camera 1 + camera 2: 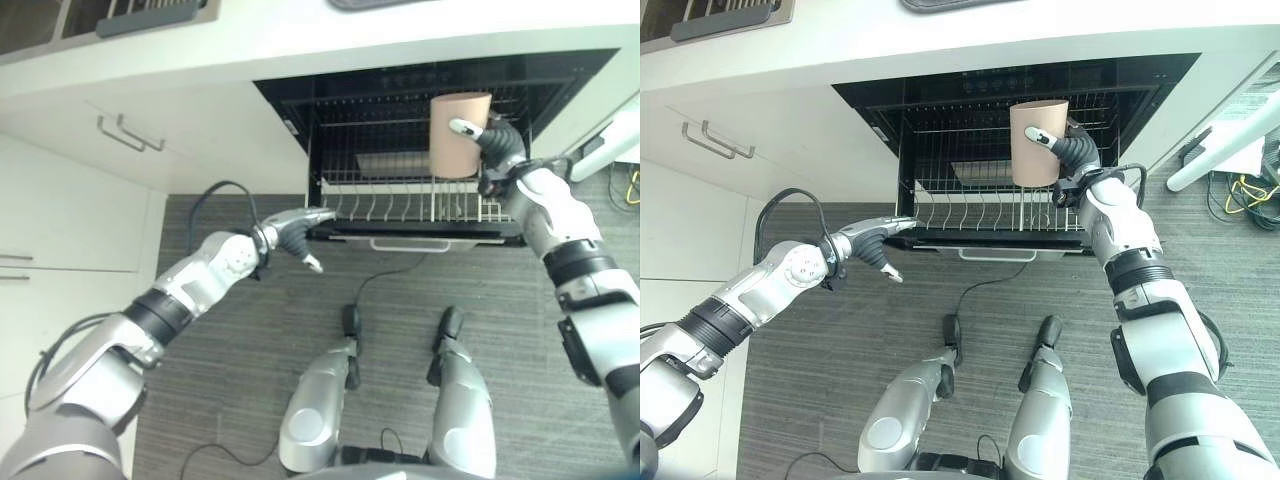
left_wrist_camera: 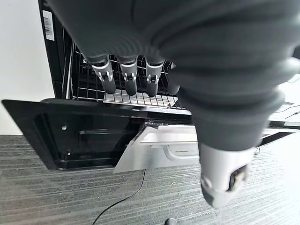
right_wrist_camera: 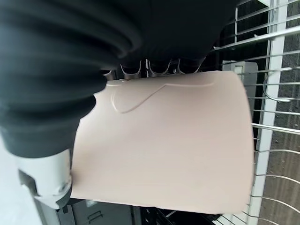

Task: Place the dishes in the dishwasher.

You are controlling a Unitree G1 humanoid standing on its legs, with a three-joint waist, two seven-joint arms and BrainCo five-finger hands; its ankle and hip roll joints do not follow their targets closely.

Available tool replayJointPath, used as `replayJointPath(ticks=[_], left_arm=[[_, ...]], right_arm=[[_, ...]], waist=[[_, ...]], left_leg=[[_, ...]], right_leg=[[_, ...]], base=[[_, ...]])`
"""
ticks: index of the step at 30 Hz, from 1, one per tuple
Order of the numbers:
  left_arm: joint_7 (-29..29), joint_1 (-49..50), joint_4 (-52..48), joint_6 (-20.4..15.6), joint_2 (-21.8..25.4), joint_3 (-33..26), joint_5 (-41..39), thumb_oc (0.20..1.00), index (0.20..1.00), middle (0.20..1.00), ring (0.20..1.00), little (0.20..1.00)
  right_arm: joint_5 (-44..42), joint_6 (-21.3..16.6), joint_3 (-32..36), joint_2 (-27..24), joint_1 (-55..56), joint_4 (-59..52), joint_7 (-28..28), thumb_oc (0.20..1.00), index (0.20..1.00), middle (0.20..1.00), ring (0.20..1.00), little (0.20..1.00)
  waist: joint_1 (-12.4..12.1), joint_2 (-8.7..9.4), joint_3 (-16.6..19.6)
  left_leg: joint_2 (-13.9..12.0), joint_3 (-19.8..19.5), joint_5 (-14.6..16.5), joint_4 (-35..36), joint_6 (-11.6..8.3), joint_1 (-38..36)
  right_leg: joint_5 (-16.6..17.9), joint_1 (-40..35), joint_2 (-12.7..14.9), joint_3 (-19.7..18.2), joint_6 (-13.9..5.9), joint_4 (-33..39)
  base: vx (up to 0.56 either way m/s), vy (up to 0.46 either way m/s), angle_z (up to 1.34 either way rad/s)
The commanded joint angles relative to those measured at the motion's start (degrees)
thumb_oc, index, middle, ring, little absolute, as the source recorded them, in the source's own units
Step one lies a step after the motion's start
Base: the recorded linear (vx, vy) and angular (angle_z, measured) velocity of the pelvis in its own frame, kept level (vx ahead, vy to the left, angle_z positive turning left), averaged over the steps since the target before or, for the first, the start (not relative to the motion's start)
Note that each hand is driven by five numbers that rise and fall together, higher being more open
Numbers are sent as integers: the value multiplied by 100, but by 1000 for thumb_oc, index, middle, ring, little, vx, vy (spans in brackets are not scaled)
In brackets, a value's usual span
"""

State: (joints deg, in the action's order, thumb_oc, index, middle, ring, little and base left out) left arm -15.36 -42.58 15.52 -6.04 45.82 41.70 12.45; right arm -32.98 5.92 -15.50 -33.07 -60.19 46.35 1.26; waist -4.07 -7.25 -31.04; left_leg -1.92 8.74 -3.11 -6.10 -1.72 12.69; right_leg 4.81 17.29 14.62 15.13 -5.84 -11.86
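Beige cup (image 1: 1038, 142), no legible writing, sits gripped in the right hand (image 1: 1076, 152) above the dishwasher rack (image 1: 990, 205); left hand (image 1: 872, 243) hangs loosely open, empty.

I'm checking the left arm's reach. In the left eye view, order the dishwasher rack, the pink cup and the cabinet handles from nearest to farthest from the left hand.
1. Dishwasher rack, just beside the left hand.
2. Cabinet handles, up on its outer side.
3. Pink cup, across the rack in the right hand.

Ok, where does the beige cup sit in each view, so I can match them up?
Left eye view: cup upper right, in right hand.
Right eye view: cup upper centre-right.
Left wrist view: not in it.
Right wrist view: cup across the centre.
Shared landmark: dishwasher rack.
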Motion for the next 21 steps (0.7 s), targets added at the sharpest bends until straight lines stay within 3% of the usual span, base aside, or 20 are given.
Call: replayJointPath(ticks=[1, 11, 21], left_arm=[[17, -154, -500, 0, 250, -89, 18, 1000, 1000, 1000, 1000, 1000], [84, -217, -1188, 148, 640, 55, -237, 1000, 1000, 1000, 1000, 1000], [140, -691, -1683, 307, 965, -199, -382, 1000, 1000, 1000, 1000, 1000]], right_arm=[[286, -265, -148, -124, -725, -76, -139, 200, 200, 200, 200, 200], [-43, -131, -342, -481, -1558, 1084, -500, 200, 200, 200, 200, 200], [-429, -179, -119, -627, -1480, 1569, -721, 200, 200, 200, 200, 200]], waist=[[-167, 290, 125], [-379, 127, 124], [-430, 14, 124]], left_leg=[[-66, -84, 966, -1040, -73, 247], [-48, -99, 899, -996, -121, 522], [76, -217, 801, -1006, -101, 1132]], right_leg=[[-336, -79, 89, -356, -553, 67], [-311, 154, 203, -161, -576, 7], [-241, 781, 263, -180, -603, -90]], base=[[-2, 12, 16], [-3, 21, 9], [-6, 3, 6]])
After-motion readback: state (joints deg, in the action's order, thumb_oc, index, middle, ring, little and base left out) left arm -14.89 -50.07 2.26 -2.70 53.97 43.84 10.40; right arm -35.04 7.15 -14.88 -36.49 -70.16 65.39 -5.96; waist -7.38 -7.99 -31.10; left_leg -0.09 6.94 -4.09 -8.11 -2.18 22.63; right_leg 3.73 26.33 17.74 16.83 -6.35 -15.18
